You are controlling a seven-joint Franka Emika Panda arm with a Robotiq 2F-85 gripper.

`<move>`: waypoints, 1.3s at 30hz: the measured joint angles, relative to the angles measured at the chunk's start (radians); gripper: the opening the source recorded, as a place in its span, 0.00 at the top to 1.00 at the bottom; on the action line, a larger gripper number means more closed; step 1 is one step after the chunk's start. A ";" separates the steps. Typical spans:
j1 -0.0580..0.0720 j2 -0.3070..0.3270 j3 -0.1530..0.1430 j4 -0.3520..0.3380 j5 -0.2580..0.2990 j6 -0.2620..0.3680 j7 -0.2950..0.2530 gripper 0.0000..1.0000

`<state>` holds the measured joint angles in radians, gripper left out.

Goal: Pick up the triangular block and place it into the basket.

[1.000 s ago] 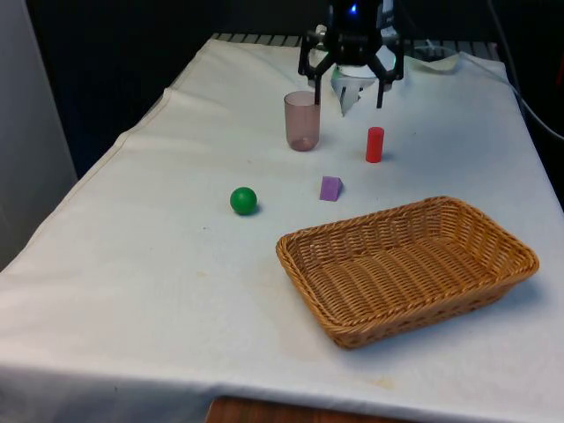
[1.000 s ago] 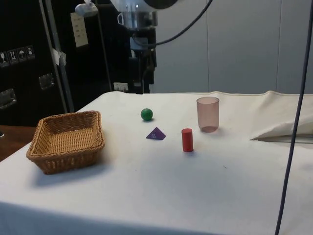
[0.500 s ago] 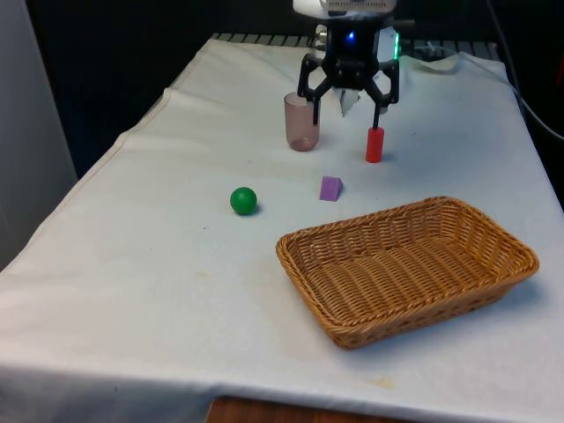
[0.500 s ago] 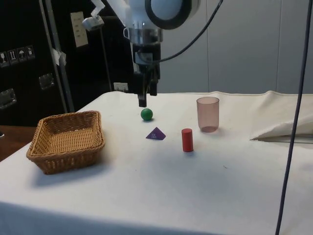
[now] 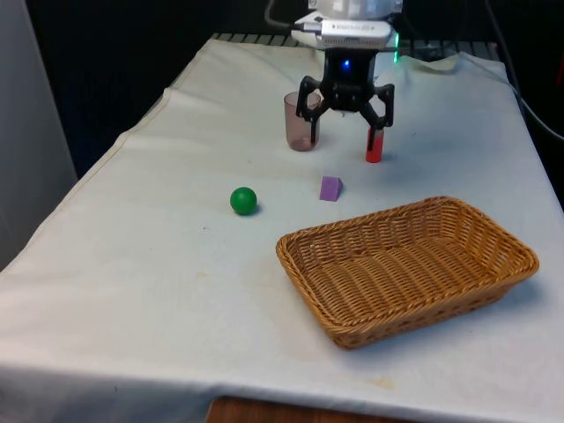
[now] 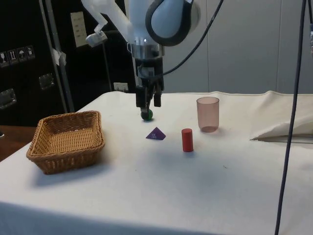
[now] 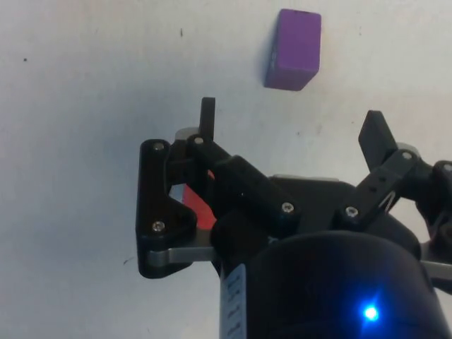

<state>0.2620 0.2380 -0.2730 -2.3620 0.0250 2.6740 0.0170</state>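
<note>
Your black two-finger gripper [image 5: 345,134] descended, jaws spread, short of the purple triangular block [image 5: 330,188]; it risked clipping the red cylinder [image 5: 374,152].

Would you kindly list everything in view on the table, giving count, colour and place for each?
Triangular block: one, purple, mid-table, between ball and basket.
Basket: one, tan wicker, empty, near end on the front view's right.
Ball: one, green, to the front view's left of the block.
Cylinder: one, red, upright, beyond the block.
Cup: one, translucent pinkish, upright, far end.
Cloth: one, white, covering the table.
Gripper: one, black, open, above the table just beyond the block.
</note>
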 measured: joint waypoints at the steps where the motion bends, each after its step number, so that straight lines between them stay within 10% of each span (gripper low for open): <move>1: 0.000 0.005 0.000 0.001 0.005 0.002 0.000 0.00; 39: -0.001 0.171 0.006 0.018 0.057 0.143 -0.001 0.01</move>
<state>0.2610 0.4090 -0.2670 -2.3440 0.0820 2.8170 0.0160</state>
